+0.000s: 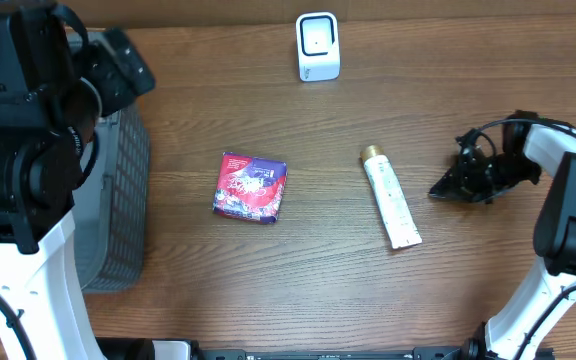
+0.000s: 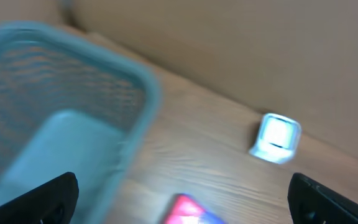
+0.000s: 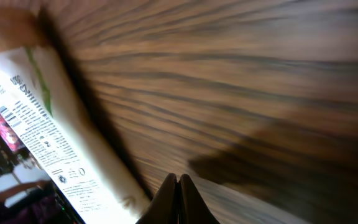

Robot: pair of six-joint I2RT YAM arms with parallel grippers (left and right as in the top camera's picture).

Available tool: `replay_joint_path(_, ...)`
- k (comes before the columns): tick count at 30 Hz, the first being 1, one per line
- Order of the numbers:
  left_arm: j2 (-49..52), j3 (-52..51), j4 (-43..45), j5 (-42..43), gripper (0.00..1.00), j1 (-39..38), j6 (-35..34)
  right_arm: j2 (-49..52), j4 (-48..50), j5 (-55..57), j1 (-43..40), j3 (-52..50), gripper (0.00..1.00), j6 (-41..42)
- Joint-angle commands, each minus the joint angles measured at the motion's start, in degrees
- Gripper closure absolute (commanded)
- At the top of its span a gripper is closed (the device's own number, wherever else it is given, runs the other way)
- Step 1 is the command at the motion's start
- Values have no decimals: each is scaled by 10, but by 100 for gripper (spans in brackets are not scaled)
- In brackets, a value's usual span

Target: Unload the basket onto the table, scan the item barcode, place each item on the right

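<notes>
Left pincer [image 2: 182, 196] spread wide, right pincer [image 3: 178, 198] closed, empty

Dark wood-grain table [image 1: 268, 280] under even light; plain beige wall [image 2: 241, 50] behind

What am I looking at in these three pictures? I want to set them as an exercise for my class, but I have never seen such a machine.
It is a robot with two white-and-black arms at a wooden table, each ending in a two-fingered pincer. One picture looks down from above; the other two come from small cameras on the wrists.

On the table lie a white tube with a gold cap, a small red and purple packet, a white barcode scanner at the far edge, and a grey-blue basket at the left.

The right pincer is shut, just right of the tube, holding nothing. Its camera shows the tube's printed side up close. The left pincer is open above the basket, also empty.
</notes>
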Motion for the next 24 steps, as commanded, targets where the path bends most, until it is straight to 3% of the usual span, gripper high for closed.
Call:
replay_joint_path(1, 28, -7, 27, 241, 0, -13, 25, -28, 0, -21, -26, -2, 96, -1)
replay_joint_path(3, 56, -16, 37, 297, 0, -39, 28, -29, 0, -23, -36, -2, 96, 0)
replay_joint_path(8, 163, -18, 28, 347, 0, -113, 29, -29, 0, -23, -43, -2, 96, 0)
replay_joint_path(11, 232, -18, 23, 391, 0, -155, 64, -29, -1, -23, -43, -2, 96, 0)
replay_joint_path(12, 248, -18, 19, 394, 15, -165, 62, -29, -2, -23, -43, -2, 96, 0)
replay_joint_path(13, 264, -18, 13, 396, 42, -175, 62, -29, -3, -23, -43, -2, 96, 0)
replay_joint_path(14, 280, -18, 6, 393, 96, -186, 61, -29, -3, -23, -43, -2, 96, 0)
replay_joint_path(19, 322, -18, 20, 386, 96, -242, 51, -29, -2, -23, -43, -3, 96, 0)
replay_joint_path(24, 355, -35, 111, 374, 96, -302, 6, -29, 2, -23, -43, -5, 96, 0)
